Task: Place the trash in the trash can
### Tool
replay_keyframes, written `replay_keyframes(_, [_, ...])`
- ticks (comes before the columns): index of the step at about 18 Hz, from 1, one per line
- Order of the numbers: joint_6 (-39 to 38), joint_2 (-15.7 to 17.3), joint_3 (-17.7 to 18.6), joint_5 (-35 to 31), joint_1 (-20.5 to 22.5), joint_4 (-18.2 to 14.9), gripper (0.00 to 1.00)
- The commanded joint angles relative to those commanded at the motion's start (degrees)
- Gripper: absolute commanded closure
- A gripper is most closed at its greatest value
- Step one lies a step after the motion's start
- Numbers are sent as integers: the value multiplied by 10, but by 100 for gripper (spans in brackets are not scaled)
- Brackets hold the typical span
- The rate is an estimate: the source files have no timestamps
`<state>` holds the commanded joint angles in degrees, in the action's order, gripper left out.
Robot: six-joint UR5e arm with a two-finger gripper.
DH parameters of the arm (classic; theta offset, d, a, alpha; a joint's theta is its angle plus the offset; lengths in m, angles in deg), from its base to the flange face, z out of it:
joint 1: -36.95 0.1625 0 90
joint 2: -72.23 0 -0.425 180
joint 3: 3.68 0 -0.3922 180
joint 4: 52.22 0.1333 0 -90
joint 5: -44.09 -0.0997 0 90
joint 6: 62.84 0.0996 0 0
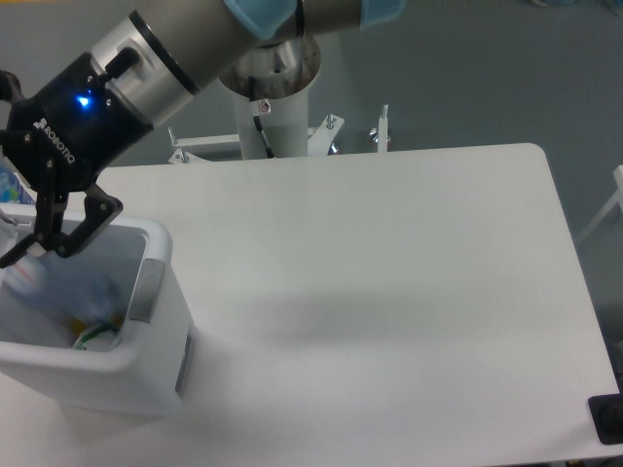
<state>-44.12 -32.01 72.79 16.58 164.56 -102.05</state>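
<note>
hovering over trash can (pixel 146 375) at left edge of worktop (pixel 389 292), pincer (pixel 44 248) sits above bin's open mouth, partly cut off by frame edge. fingers (pixel 86 216) spread apart, nothing clamped between them. clear plastic bottle (pixel 68 292) shows as blurred pale shape inside bin, just below fingertips, apart from them. small scrap with green and yellow (pixel 92 331) lies on bin floor beside it. grey handle plate (pixel 144 290) on bin's right wall. blue light (pixel 86 99) glows on wrist.
</note>
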Motion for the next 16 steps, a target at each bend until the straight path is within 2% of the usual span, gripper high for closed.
replay_keyframes(2, [0, -1, 2, -2, 1, 0, 0])
replay_keyframes(4, [-1, -3, 3, -10, 24, 2, 0])
replay_keyframes(7, [17, -2, 17, -103, 79, 4, 0])
replay_keyframes(9, [65, -2, 39, -145, 116, 3, 0])
replay_keyframes(13, [137, -2, 82, -161, 180, 2, 0])
replay_keyframes(16, [259, -5, 103, -211, 217, -2, 0])
